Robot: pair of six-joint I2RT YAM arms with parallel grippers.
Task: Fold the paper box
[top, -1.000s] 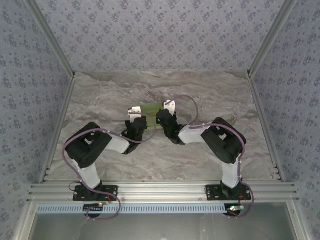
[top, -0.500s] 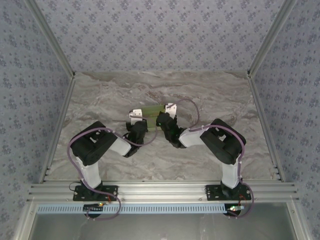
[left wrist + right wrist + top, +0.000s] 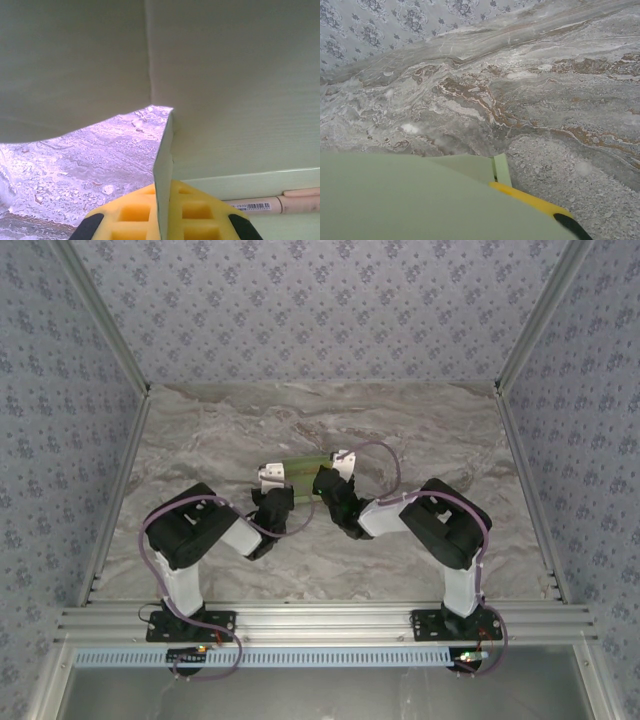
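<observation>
The paper box (image 3: 301,467) is pale green card held off the marble table between my two grippers. My left gripper (image 3: 270,476) holds its left end. In the left wrist view the yellow pads (image 3: 197,212) are shut on an upright card flap (image 3: 163,165), and broad green panels (image 3: 240,75) fill the space above. My right gripper (image 3: 340,464) is at the card's right end. There the card (image 3: 405,200) lies right over one yellow finger (image 3: 532,200) and hides the other.
A thin tan stick with a barcode label (image 3: 280,202) lies against the card at the lower right of the left wrist view. Marble tabletop (image 3: 420,430) spreads all round, bounded by patterned walls (image 3: 320,310) at the back and sides.
The left arm's elbow has swung rightward. The card between the grippers now looks like a narrower strip from above, and the right gripper has shifted slightly with it.
</observation>
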